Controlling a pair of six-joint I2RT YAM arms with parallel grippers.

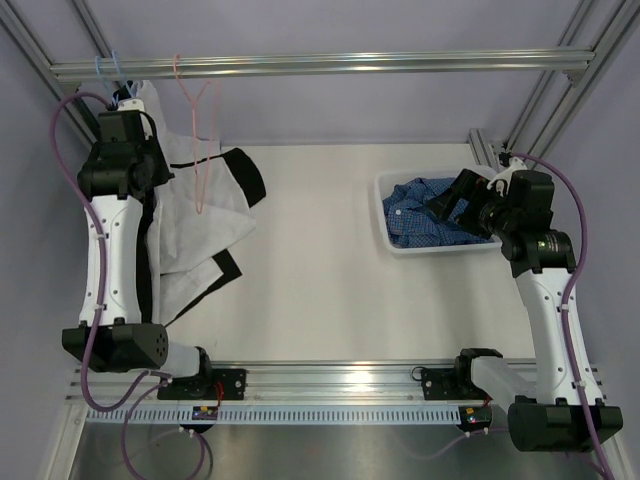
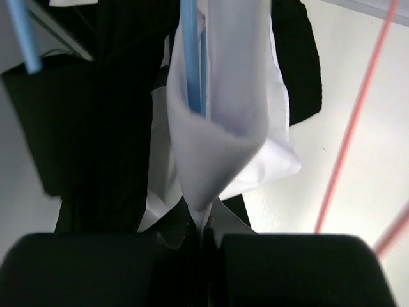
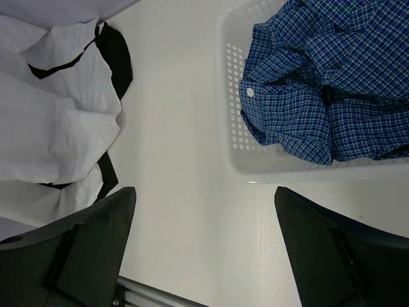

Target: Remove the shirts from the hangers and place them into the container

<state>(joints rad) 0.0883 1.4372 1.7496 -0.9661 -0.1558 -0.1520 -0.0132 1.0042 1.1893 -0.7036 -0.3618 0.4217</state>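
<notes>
Clamped in left claw [image 2: 199, 240]: bottom tip of a white shirt [image 2: 223, 134] fold, jaws together on the cloth. Straight ahead of that claw, inside the fold: light blue hanger [image 2: 190, 57] wire. To the claw's left, touching the white cloth: black shirt [image 2: 96, 141]. Off to the claw's right, apart from the cloth: pink hanger [image 2: 354, 115] wire. Left arm stretched far forward to the aluminium rail [image 1: 320, 65], wrist at the rail's left end, both shirts draped from there down onto the table [image 1: 320, 290] beside the forearm. Right claw [image 3: 204, 195] spread wide apart, gripping nothing, raised off the table. Ahead and right of it, close by: white mesh basket [image 3: 235, 134] with blue checked shirt [image 3: 319, 83] crumpled inside, one white button showing near the basket's left wall. Ahead-left of right claw, well apart: the white and black cloth. Right arm bent at elbow, forearm angled inward, wrist by the basket's right end, tilted down.
</notes>
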